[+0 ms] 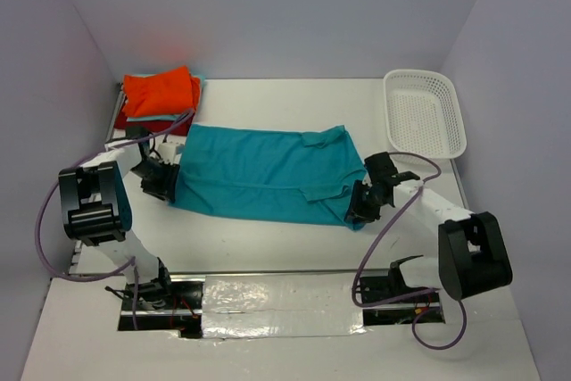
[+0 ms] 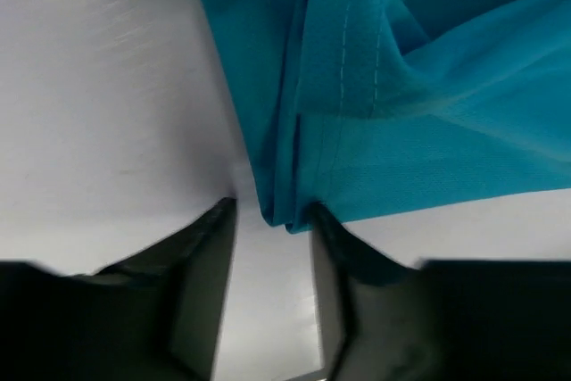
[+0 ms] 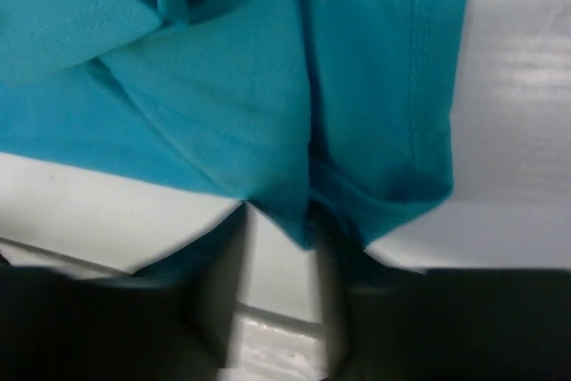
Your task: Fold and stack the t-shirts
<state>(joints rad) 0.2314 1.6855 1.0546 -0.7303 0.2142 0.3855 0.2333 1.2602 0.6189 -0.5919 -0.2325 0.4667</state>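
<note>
A teal-blue t-shirt (image 1: 268, 171) lies spread flat across the table's middle, folded lengthwise. My left gripper (image 1: 171, 186) sits at its left edge. In the left wrist view the jaws stand apart, and a folded corner of the teal shirt (image 2: 357, 86) pokes between the gripper's tips (image 2: 272, 219). My right gripper (image 1: 360, 203) sits at the shirt's right edge. Its jaws (image 3: 281, 243) are also apart, with a point of the cloth (image 3: 232, 104) between them. A bright orange shirt (image 1: 161, 91) lies folded on a dark red one (image 1: 143, 122) at the back left, with a thin pale edge showing between them.
A white mesh basket (image 1: 425, 113) stands at the back right. The shirt stack sits close behind my left arm. The table's near edge with a shiny strip (image 1: 277, 296) runs between the arm bases. Walls close in on both sides.
</note>
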